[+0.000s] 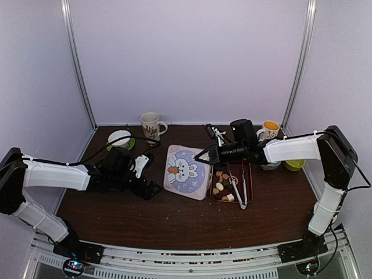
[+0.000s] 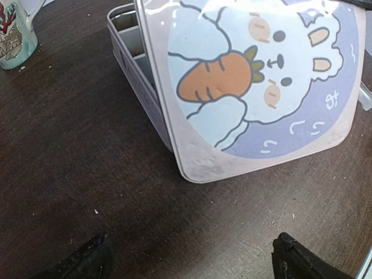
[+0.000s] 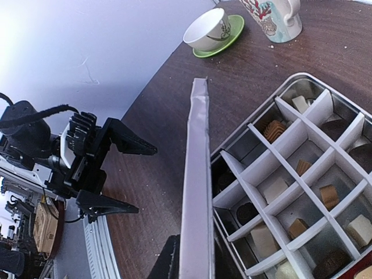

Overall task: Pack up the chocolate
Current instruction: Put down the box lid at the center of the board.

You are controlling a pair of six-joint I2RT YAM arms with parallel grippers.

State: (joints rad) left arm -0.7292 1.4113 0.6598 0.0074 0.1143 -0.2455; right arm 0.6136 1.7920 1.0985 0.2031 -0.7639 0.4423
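Note:
A tin [image 3: 302, 174] with white dividers holds several chocolate pieces [image 3: 319, 195], brown, tan and white. Its lid [image 1: 186, 170], printed with a rabbit and carrot, stands tilted over the tin and shows edge-on in the right wrist view [image 3: 197, 174]. My right gripper [image 1: 203, 156] is shut on the lid's edge, also in its own view [image 3: 195, 261]. More chocolate [image 1: 224, 187] lies on the dark red tray [image 1: 220, 197] beside metal tongs [image 1: 240, 189]. My left gripper [image 1: 148, 187] is open and empty over bare table left of the tin [image 2: 131, 58], its fingertips [image 2: 87, 261] short of the lid [image 2: 256, 75].
A patterned mug [image 1: 151, 125] and a white cup on a green saucer [image 1: 120, 139] stand at the back left. A mug with an orange inside [image 1: 269, 129] and a yellow-green bowl [image 1: 294, 164] are at the back right. Purple walls enclose the table.

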